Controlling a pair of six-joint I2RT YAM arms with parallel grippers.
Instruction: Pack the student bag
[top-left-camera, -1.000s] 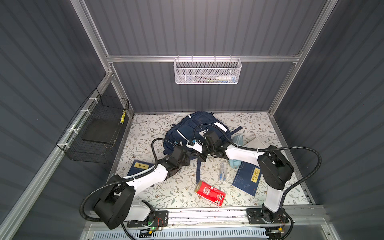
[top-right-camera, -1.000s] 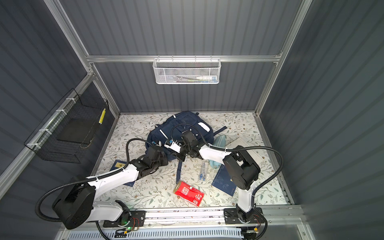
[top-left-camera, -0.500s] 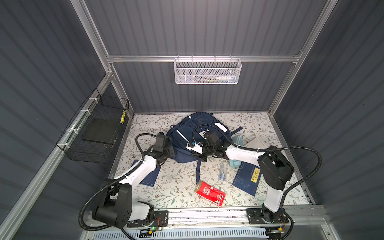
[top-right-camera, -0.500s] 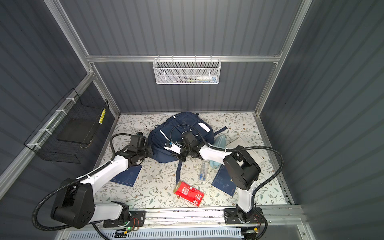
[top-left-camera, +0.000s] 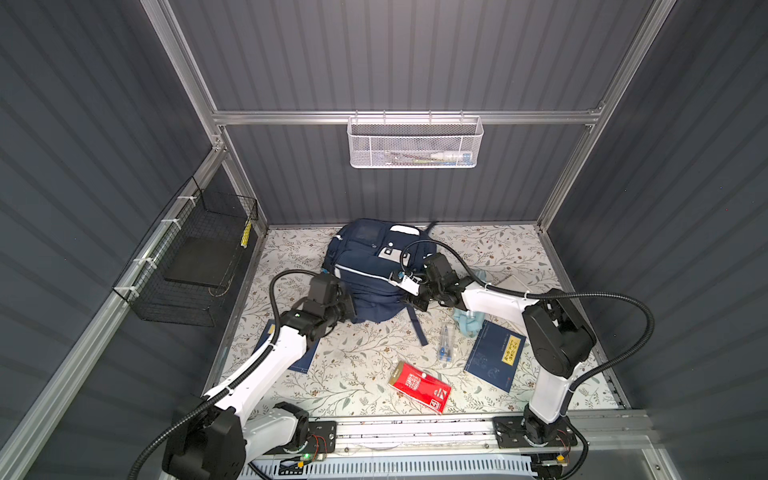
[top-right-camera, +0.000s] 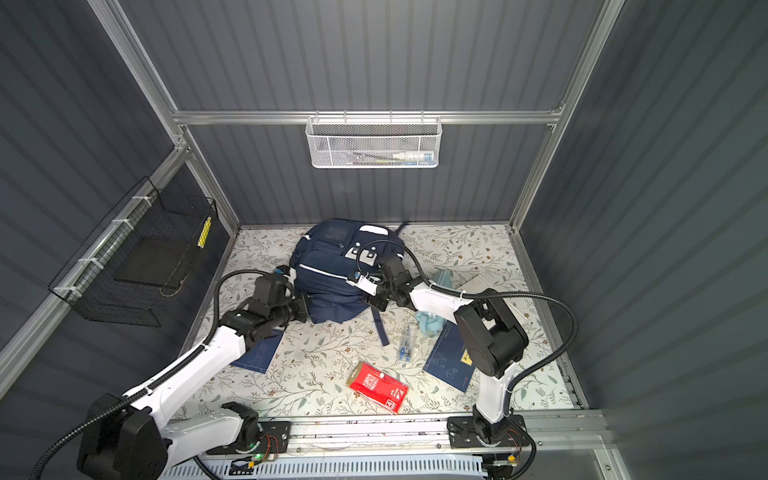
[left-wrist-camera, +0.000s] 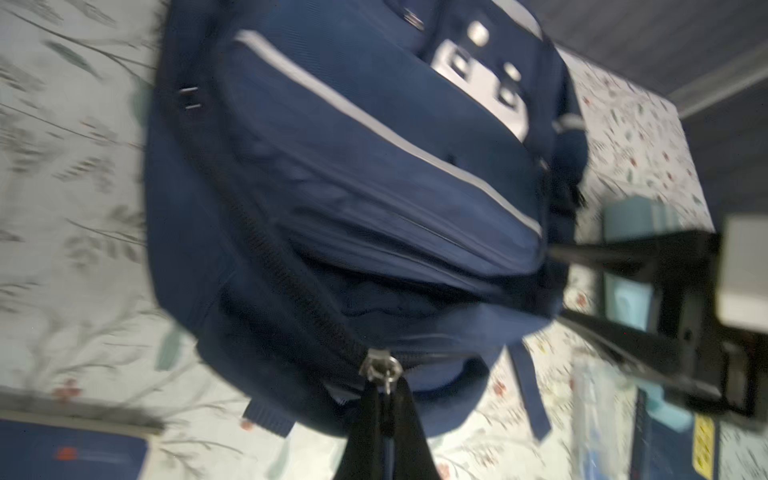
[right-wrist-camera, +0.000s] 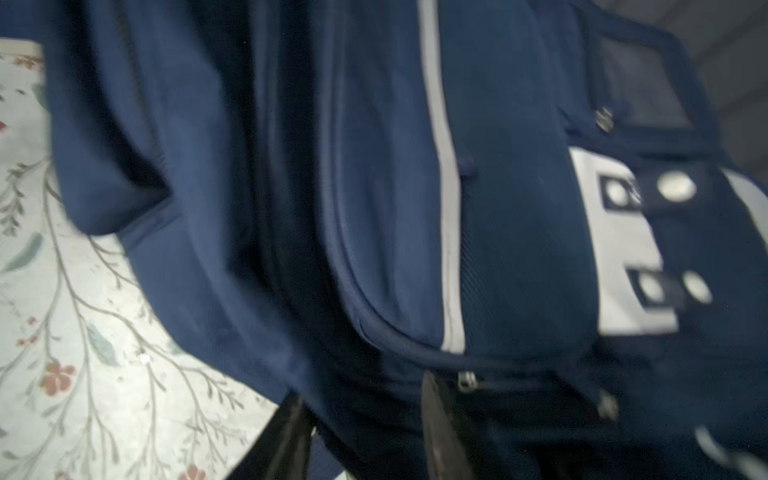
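I see the student bag (top-left-camera: 365, 266) lying on the flowered tabletop (top-left-camera: 365, 365), close to the back wall, with its white-patched front facing up in both top views. At the bag's near end, on its left side, my left gripper (left-wrist-camera: 384, 399) has its fingers pinched tight on the metal zip pull (left-wrist-camera: 380, 370) of the main zip. The zip is still closed above the pull, so no gap shows. On the bag's right side my right gripper (right-wrist-camera: 361, 390) has its fingers spread well apart. The bag's fabric bulges between them, and I see no clamp on it.

In front of the bag, a strap trails toward a clear packet of pens (top-left-camera: 446, 340), and a red packet (top-left-camera: 419, 386) lies farther forward still. To the bag's right, under my right arm, sits a light-blue pouch (top-left-camera: 469, 322) with a dark blue notebook (top-left-camera: 494, 357) just in front of it. A second notebook (top-left-camera: 305, 357) lies near the bag's left front, partly under my left arm.
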